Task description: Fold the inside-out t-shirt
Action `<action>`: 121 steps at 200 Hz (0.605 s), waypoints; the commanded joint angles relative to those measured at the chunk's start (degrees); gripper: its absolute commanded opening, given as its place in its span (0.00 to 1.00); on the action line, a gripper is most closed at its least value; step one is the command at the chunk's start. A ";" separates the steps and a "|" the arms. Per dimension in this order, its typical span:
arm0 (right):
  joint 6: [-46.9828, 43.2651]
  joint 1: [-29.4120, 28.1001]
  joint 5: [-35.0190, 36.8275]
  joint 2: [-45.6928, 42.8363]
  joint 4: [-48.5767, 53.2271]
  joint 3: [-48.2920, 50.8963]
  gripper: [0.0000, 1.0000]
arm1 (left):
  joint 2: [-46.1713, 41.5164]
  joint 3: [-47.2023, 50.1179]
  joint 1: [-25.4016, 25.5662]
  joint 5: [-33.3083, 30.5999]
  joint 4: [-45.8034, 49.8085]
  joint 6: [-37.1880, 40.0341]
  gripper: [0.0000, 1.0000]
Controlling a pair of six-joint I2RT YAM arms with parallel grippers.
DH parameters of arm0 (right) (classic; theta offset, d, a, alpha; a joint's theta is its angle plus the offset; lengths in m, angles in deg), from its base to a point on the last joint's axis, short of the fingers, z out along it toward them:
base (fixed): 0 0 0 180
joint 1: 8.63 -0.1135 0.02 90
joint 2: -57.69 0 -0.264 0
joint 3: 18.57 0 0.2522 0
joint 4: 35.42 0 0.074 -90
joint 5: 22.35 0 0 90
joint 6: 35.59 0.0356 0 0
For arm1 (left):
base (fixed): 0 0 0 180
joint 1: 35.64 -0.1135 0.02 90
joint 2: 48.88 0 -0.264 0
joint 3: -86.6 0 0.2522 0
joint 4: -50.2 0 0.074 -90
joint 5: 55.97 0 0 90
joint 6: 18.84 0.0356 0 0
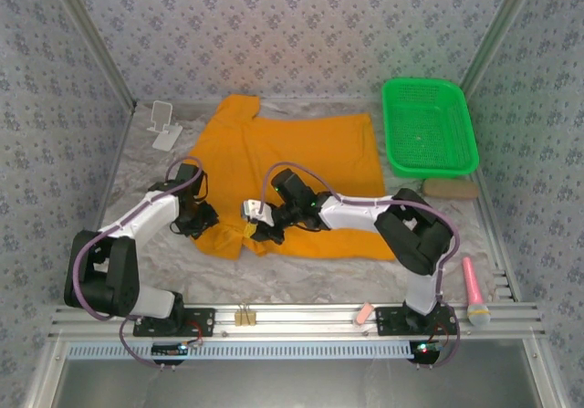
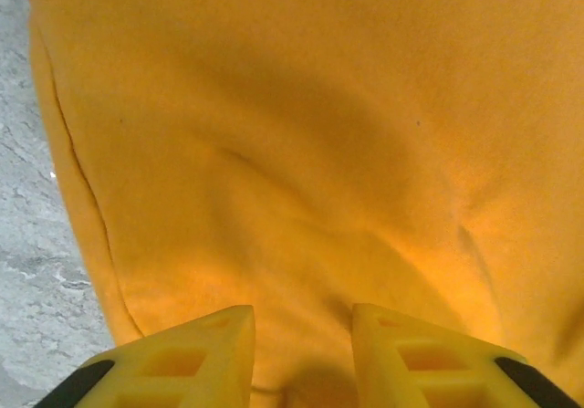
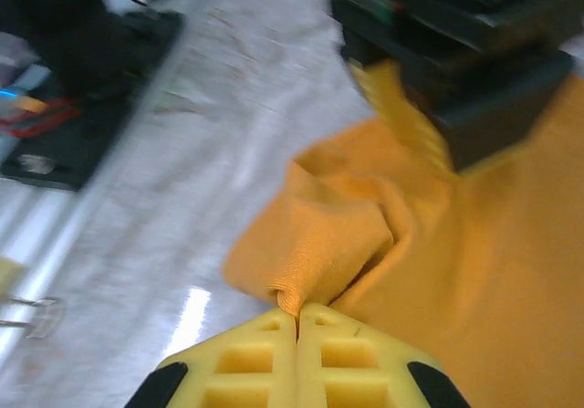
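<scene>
Near edge of the table [image 1: 310, 276]: the right gripper [image 3: 297, 328] has its yellow fingers pressed together on a small bunched fold of the t-shirt [image 1: 301, 152], at the hem nearest the arms; just to its left, the left gripper [image 2: 301, 358] hangs with jaws apart over smooth orange cloth beside a side seam, holding nothing. The shirt lies spread across the middle of the table, a sleeve at its far-left corner; no print or tag can be made out.

The risks, judged from here: the right pinch is thin and taken on a wad rather than a flat edge, so a quick lift could let the cloth slide out, or drag the whole shirt into a heap; with one corner held, the hem would likely rise crooked and the fold land skewed; the two wrists sit close together and could knock each other.

Farther back, a green basket [image 1: 429, 125] stands just beside the shirt's right edge, and a white stand [image 1: 164, 127] near the far-left sleeve; a wide sweep of cloth might catch either.
</scene>
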 commanded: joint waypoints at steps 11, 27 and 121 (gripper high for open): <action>-15.72 -5.02 -19.57 3.81 27.16 -12.48 0.00 | -2.56 1.43 -1.16 -2.99 1.86 1.72 0.36; -11.95 -5.59 -10.88 7.53 24.04 -14.70 0.00 | -2.01 1.83 -1.84 -2.33 1.26 2.51 0.37; 8.96 1.31 24.27 10.87 -0.73 -7.61 0.24 | 2.35 1.42 -2.04 2.18 3.08 7.01 0.37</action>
